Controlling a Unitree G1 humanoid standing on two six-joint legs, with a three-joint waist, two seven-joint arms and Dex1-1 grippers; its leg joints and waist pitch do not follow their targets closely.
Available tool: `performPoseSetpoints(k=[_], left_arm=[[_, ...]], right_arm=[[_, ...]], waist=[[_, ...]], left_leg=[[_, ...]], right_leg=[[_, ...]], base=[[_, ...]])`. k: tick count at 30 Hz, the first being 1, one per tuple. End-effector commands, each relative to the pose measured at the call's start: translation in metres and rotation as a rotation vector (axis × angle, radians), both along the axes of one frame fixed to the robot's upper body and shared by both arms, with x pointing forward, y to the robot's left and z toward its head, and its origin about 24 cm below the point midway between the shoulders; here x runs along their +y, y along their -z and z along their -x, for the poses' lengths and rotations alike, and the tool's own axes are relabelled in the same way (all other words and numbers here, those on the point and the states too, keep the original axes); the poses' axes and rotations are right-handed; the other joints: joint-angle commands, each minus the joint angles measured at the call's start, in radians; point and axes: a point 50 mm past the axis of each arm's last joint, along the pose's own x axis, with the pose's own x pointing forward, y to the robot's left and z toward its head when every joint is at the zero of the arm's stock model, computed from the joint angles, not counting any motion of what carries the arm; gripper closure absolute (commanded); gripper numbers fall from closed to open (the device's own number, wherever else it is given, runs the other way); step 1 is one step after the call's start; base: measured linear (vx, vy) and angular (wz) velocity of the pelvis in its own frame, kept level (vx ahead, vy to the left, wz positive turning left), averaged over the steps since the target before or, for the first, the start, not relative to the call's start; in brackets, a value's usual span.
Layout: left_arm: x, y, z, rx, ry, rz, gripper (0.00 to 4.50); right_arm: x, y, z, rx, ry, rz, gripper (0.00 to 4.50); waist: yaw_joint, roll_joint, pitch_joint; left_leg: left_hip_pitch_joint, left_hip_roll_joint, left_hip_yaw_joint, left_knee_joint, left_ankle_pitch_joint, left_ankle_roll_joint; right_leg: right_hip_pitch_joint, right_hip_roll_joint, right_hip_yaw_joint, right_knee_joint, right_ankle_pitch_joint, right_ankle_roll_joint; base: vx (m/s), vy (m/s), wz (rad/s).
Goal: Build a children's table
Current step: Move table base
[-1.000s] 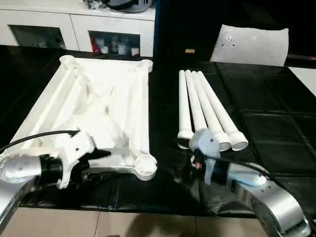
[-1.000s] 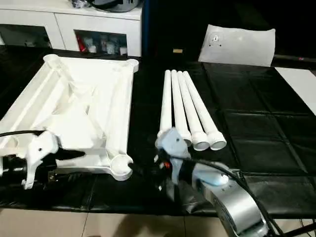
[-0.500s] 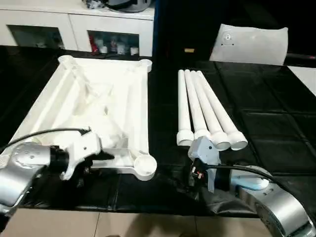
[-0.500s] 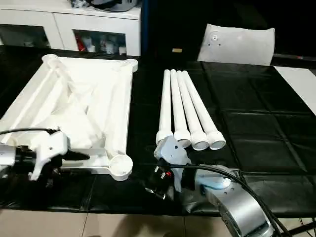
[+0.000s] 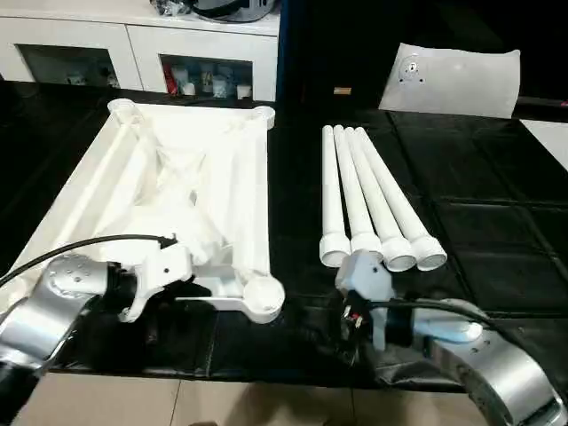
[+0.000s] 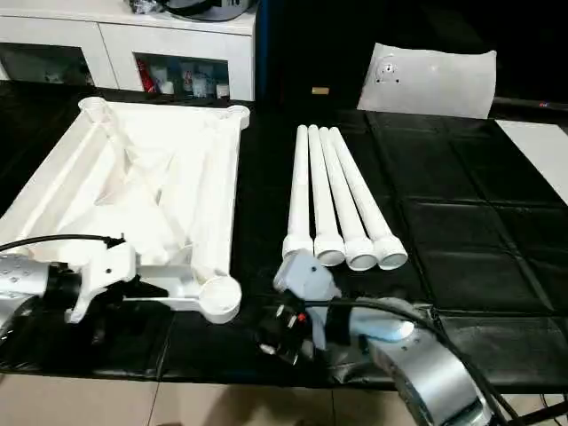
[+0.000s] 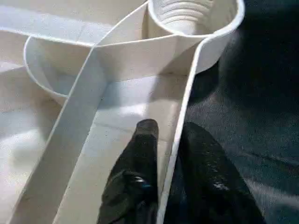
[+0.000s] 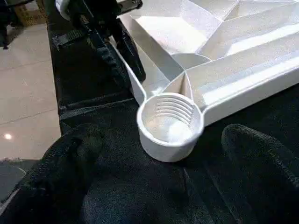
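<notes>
The white tabletop (image 5: 177, 177) lies ribbed side up on the left of the black table. Four white legs (image 5: 368, 200) lie side by side to its right. My left gripper (image 7: 170, 128) is shut on the tabletop's near rim, one finger (image 7: 145, 135) inside the wall and one outside, just left of the near right corner socket (image 5: 264, 297). My right gripper (image 8: 163, 136) is open and low over the black cover near the front edge. It points at that threaded socket (image 8: 170, 116), a short way from it, with nothing between its fingers.
A white flat bag (image 5: 457, 80) rests at the back right, and a white cabinet (image 5: 133, 44) stands behind the table. A white sheet (image 5: 550, 142) shows at the right edge. The table's front edge runs just below both grippers, with tiled floor (image 5: 177, 404) beyond.
My left gripper has slid right along the near rim toward the corner socket. My right gripper has drawn back from the leg ends and turned left toward the socket.
</notes>
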Motion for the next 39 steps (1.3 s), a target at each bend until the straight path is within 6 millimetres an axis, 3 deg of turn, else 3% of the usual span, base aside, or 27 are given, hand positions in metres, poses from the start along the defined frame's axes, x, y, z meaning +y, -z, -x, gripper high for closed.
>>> performPoseSetpoints(k=[1, 8, 21, 24, 26, 30, 32, 33, 37, 39], left_arm=[[-0.003, -0.002, -0.004, -0.022, -0.007, 0.011, 3.97], [-0.01, -0.003, -0.014, -0.099, -0.075, 0.037, 4.44], [-0.025, -0.006, -0.013, -0.086, -0.033, 0.106, 4.49], [-0.026, -0.014, -0.011, -0.08, -0.038, 0.162, 3.93], [-0.026, -0.021, -0.009, -0.098, -0.037, 0.204, 3.87], [-0.025, -0.031, -0.007, -0.125, -0.04, 0.234, 3.51], [-0.022, -0.036, -0.004, -0.136, -0.054, 0.236, 3.42], [-0.022, -0.037, -0.002, -0.137, -0.058, 0.235, 3.15], [-0.019, -0.042, 0.004, -0.147, -0.089, 0.199, 3.02], [-0.019, -0.044, 0.011, -0.138, -0.101, 0.18, 3.02]], right_arm=[[0.0, -0.004, -0.001, -0.027, 0.001, -0.006, 0.0], [0.003, -0.007, -0.009, -0.049, 0.032, -0.028, 0.0], [0.001, -0.015, -0.029, -0.135, 0.172, -0.055, 0.0], [0.0, -0.026, -0.044, -0.194, 0.258, -0.101, 0.0], [-0.002, -0.034, -0.064, -0.205, 0.399, -0.091, 0.0], [0.001, -0.04, -0.081, -0.152, 0.475, -0.101, 0.0], [0.007, -0.04, -0.092, -0.128, 0.493, -0.051, 0.0], [0.009, -0.039, -0.096, -0.116, 0.5, -0.036, 0.0], [0.012, -0.03, -0.113, -0.055, 0.589, 0.089, 0.0], [0.012, -0.024, -0.121, -0.027, 0.633, 0.167, 0.0]], waist=[[0.004, 0.025, -0.047], [-0.002, 0.02, -0.048], [-0.001, 0.02, -0.048], [-0.001, 0.02, -0.05], [-0.004, 0.02, -0.052], [-0.002, 0.023, -0.051], [-0.003, 0.024, -0.051], [-0.003, 0.024, -0.051], [-0.006, 0.027, -0.051], [-0.007, 0.023, -0.052]], left_leg=[[-0.011, 0.031, 0.006, -0.084, -0.066, -0.013], [-0.014, 0.03, 0.007, -0.081, -0.04, -0.008], [-0.012, 0.03, 0.009, -0.083, -0.045, -0.017], [-0.011, 0.029, 0.01, -0.082, -0.03, -0.024], [-0.01, 0.027, 0.011, -0.081, 0.006, -0.034], [-0.01, 0.021, 0.012, -0.083, -0.002, -0.041], [-0.009, 0.022, 0.013, -0.084, -0.003, -0.05], [-0.009, 0.022, 0.013, -0.084, -0.003, -0.05], [-0.009, 0.021, 0.014, -0.085, -0.003, -0.071], [-0.009, 0.02, 0.015, -0.085, 0.001, -0.076]], right_leg=[[0.051, -0.08, 0.038, -0.07, 0.016, -0.202], [0.055, -0.08, 0.038, -0.069, 0.041, -0.21], [0.051, -0.081, 0.039, -0.07, 0.019, -0.2], [0.053, -0.08, 0.038, -0.065, 0.043, -0.205], [0.05, -0.075, 0.035, -0.061, 0.103, -0.219], [0.055, -0.072, 0.036, -0.062, 0.095, -0.206], [0.053, -0.07, 0.035, -0.062, 0.093, -0.198], [0.053, -0.07, 0.035, -0.062, 0.093, -0.198], [0.052, -0.069, 0.033, -0.061, 0.088, -0.194], [0.053, -0.068, 0.033, -0.06, 0.087, -0.193]], base=[[0.0, 0.0, 0.0], [0.0, 0.0, 0.0], [0.0, 0.0, 0.0], [0.0, 0.0, 0.0], [0.0, 0.0, 0.0], [0.0, 0.0, 0.0], [0.0, 0.0, 0.0], [0.0, 0.0, 0.0], [0.0, 0.0, 0.0], [0.0, 0.0, 0.0]])
